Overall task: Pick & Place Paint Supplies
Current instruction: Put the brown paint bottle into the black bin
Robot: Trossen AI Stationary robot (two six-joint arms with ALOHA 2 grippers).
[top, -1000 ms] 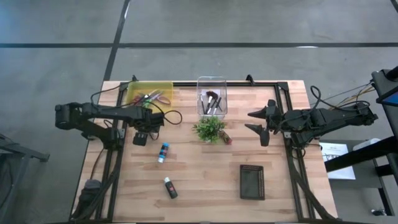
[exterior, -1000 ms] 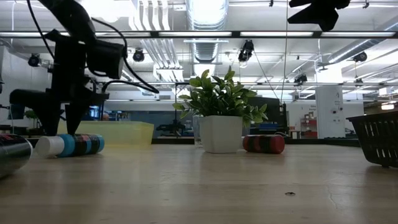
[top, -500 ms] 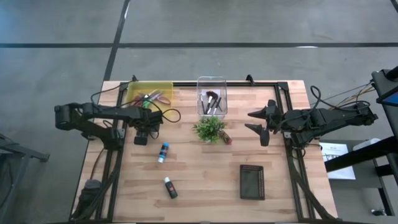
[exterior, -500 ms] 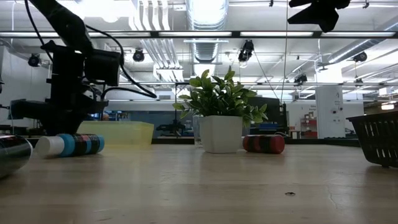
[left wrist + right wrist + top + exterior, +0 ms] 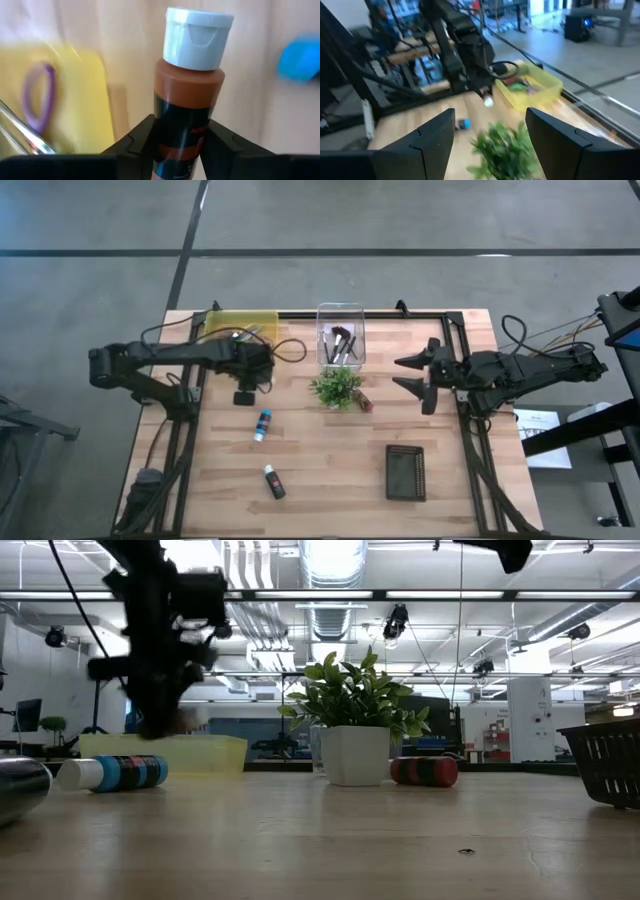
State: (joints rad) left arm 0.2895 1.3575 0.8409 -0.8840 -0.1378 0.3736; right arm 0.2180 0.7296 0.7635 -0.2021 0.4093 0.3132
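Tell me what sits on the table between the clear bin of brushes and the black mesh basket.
In the high view, the potted plant sits just below the clear bin, a red-brown tube lies against the plant, then bare wood runs to the mesh basket.

Both arms are matte black, built of chunky jointed segments, with loose black cables looping off the left arm (image 5: 170,358). The right arm (image 5: 520,370) ends in two pointed, angular black fingers (image 5: 432,142).

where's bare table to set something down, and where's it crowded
Free: the strip between the white-capped black tube and the dark mesh basket, and the near left corner. Crowded: the far edge, with the yellow tray, clear bin and plant, where the left gripper holds the brown tube. The blue tube lies centre-left.
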